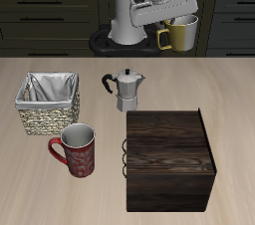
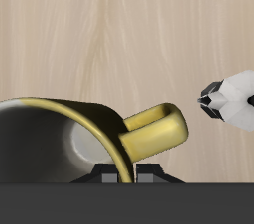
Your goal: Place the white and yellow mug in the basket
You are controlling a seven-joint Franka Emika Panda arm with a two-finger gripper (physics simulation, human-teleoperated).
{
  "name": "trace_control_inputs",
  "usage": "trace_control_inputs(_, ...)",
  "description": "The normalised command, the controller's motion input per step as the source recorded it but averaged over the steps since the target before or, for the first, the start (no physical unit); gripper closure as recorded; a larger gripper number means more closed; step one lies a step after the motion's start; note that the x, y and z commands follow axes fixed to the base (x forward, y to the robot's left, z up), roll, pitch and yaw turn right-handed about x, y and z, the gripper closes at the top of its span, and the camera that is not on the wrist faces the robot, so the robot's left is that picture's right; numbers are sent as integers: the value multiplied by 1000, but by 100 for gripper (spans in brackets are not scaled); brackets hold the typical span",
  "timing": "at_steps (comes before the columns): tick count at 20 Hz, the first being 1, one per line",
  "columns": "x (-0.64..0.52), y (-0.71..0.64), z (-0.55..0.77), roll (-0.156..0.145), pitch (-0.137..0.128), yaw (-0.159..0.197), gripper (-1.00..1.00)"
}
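Gripper pinches the white and yellow mug by its rim, high over the table's back | basket well apart, beyond the moka pot | carry level, clear the pot, lower inside the lining.

A silver moka pot stands behind a red mug and a dark wooden box.

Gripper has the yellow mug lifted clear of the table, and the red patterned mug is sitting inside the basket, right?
Not quite. The gripper does hold the white and yellow mug lifted above the table, but the red patterned mug is not inside the basket: it stands on the table beside it, nearer the front edge. The exterior view shows this.
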Motion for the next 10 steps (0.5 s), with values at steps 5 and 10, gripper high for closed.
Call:
trace_control_inputs(5, 262, -870, 164, -53, 42, -3, 100)
trace_control_inputs(10, 160, -1028, 244, -45, 25, 13, 100)
